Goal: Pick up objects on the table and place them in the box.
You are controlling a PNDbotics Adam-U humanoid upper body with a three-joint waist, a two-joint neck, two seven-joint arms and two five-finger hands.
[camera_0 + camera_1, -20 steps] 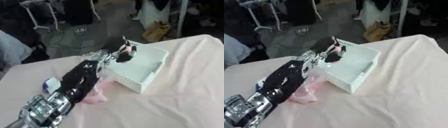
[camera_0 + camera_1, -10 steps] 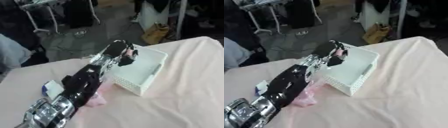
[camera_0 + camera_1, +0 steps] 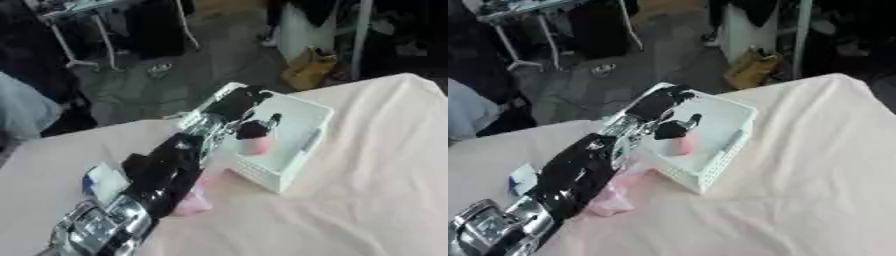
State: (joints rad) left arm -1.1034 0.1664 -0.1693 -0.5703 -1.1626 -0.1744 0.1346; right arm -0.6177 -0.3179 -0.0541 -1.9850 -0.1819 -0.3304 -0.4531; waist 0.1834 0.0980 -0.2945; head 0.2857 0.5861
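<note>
My left arm reaches from the lower left across the table to the white box (image 3: 308, 141). My left hand (image 3: 234, 106) is over the box's open top, fingers spread open. A small pink object (image 3: 255, 145) is right under the fingertips, inside the box's walls, and the hand looks open above it. I cannot tell whether it touches the box floor. A soft pink thing (image 3: 193, 201) lies on the table beside my forearm. A blue and white item (image 3: 102, 181) lies to its left. My right hand shows in neither view.
The table wears a pale pink cloth (image 3: 367, 200), with open room to the right and front of the box. Beyond the far edge lie grey floor, a metal stand (image 3: 79, 45) and a brown bag (image 3: 308, 70).
My left hand has opened over the box, and the pink object now sits lower, inside the box walls. The whole view has also shifted.
</note>
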